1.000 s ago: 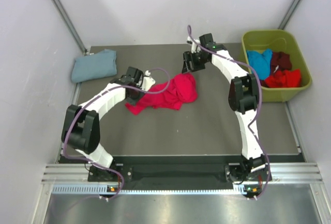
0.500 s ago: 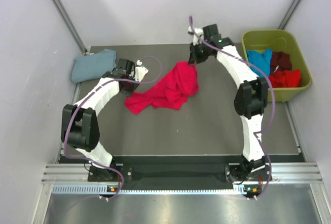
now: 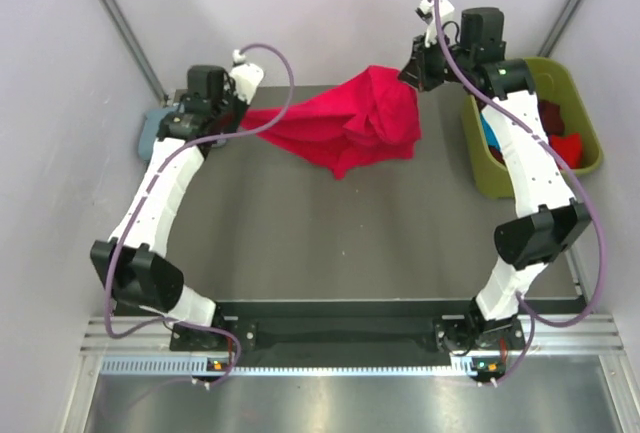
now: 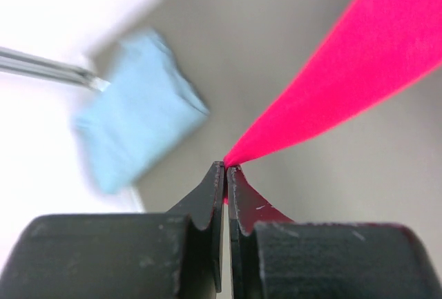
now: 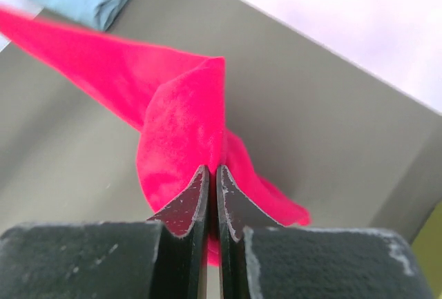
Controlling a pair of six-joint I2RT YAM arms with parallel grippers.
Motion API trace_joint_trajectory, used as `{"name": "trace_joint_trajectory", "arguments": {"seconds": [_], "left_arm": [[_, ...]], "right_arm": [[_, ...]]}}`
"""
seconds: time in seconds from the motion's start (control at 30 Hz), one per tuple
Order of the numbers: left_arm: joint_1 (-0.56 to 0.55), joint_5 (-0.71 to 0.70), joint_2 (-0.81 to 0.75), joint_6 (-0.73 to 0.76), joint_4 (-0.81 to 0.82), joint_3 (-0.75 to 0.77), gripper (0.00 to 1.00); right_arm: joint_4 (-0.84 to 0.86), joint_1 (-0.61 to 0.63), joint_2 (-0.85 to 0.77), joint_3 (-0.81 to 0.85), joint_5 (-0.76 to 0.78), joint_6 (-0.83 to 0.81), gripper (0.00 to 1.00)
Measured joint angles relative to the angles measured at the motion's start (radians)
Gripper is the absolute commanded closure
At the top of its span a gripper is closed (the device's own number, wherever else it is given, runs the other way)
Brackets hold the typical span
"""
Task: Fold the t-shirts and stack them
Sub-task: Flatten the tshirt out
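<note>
Both pairs of jaws are pinched fully closed on cloth: your left gripper [image 4: 226, 168] has a corner of the crimson t-shirt [image 3: 350, 128], your right gripper [image 5: 213, 170] a bunched fold. The shirt hangs between them above the table [image 3: 350, 243] — taut at the left jaws, crumpled below the right. This looks like the spreading step; next you'd need a cleaner edge on the right, then lay it flat. The folded blue-grey t-shirt [image 4: 135, 105] lies beyond the left jaws.

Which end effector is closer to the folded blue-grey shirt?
Left. The left end effector is right by the blue-grey shirt; the right end effector is far across, by the green bin.
</note>
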Motion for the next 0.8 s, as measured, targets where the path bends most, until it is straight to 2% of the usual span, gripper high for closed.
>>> {"name": "trace_joint_trajectory", "arguments": {"seconds": [0.17, 0.3, 0.4, 0.43, 0.47, 0.53, 0.57, 0.6, 0.73, 0.8], "left_arm": [[0.0, -0.029, -0.114, 0.002, -0.003, 0.094, 1.0], [0.001, -0.041, -0.216, 0.009, 0.006, 0.096, 1.0], [0.001, -0.049, -0.254, 0.014, 0.026, 0.095, 1.0], [0.001, -0.051, -0.256, 0.016, 0.033, 0.094, 1.0], [0.001, -0.051, -0.245, 0.016, 0.043, 0.09, 1.0], [0.001, -0.051, -0.206, 0.016, 0.063, 0.076, 1.0], [0.002, -0.049, -0.172, 0.016, 0.076, 0.07, 1.0], [0.004, -0.043, -0.129, 0.016, 0.093, 0.061, 1.0], [0.007, -0.022, 0.147, 0.008, 0.107, 0.112, 1.0], [0.007, -0.008, 0.383, -0.002, 0.045, 0.267, 1.0]], "right_arm": [[-0.016, -0.014, -0.135, -0.18, -0.039, 0.001, 1.0], [-0.042, -0.033, -0.259, -0.316, -0.061, 0.003, 1.0], [-0.037, -0.048, -0.322, -0.358, -0.064, 0.005, 1.0], [-0.029, -0.056, -0.332, -0.37, -0.063, 0.006, 0.95], [-0.016, -0.067, -0.334, -0.381, -0.063, 0.014, 0.81], [0.008, -0.089, -0.303, -0.389, -0.05, 0.031, 0.65], [0.025, -0.101, -0.262, -0.382, -0.042, 0.037, 0.46], [0.032, -0.108, -0.222, -0.367, -0.028, 0.046, 0.4], [0.05, -0.116, 0.069, -0.198, 0.037, 0.058, 0.34], [0.039, -0.106, 0.193, -0.108, 0.065, 0.054, 0.35]]}}
